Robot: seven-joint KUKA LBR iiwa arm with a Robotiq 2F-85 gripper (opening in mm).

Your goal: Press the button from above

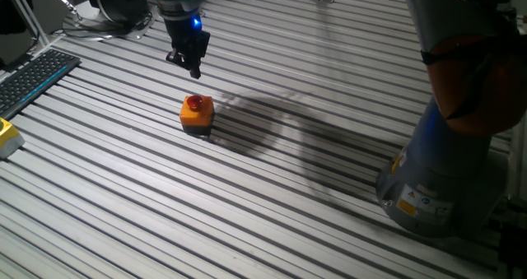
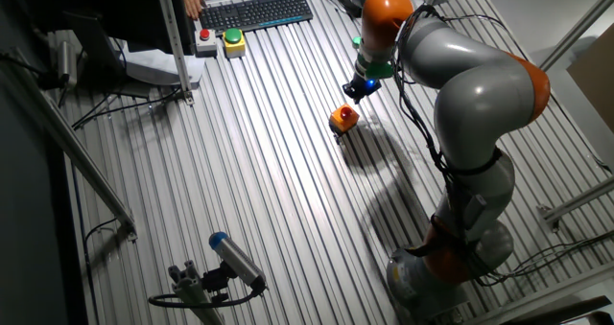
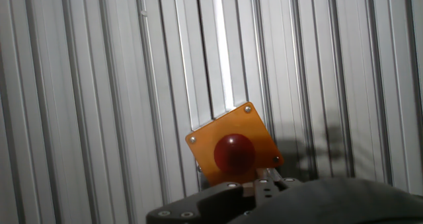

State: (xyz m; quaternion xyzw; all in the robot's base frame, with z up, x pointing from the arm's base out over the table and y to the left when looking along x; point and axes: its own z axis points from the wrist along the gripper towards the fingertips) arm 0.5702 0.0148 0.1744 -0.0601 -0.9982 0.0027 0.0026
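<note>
Approach done, press not yet made.
I see the pincer (image 1: 194, 67) hanging above the button (image 1: 195, 103), apart from it; button sits mid-surface (image 1: 272, 213) on its orange box. Pincer state: shut.

- We see a dark red button (image 3: 233, 151) capping an orange-yellow box (image 1: 198, 114).
- Our table (image 1: 272, 205) shows silver-grey ribbing in parallel stripes.
- The gripper (image 1: 191, 62) appears black beneath a blue light and green ring.
- Our arm (image 2: 460, 66) is grey with orange joints.
- A black keyboard (image 2: 254, 11) sits beside red and green-on-yellow buttons (image 2: 221, 40).
</note>
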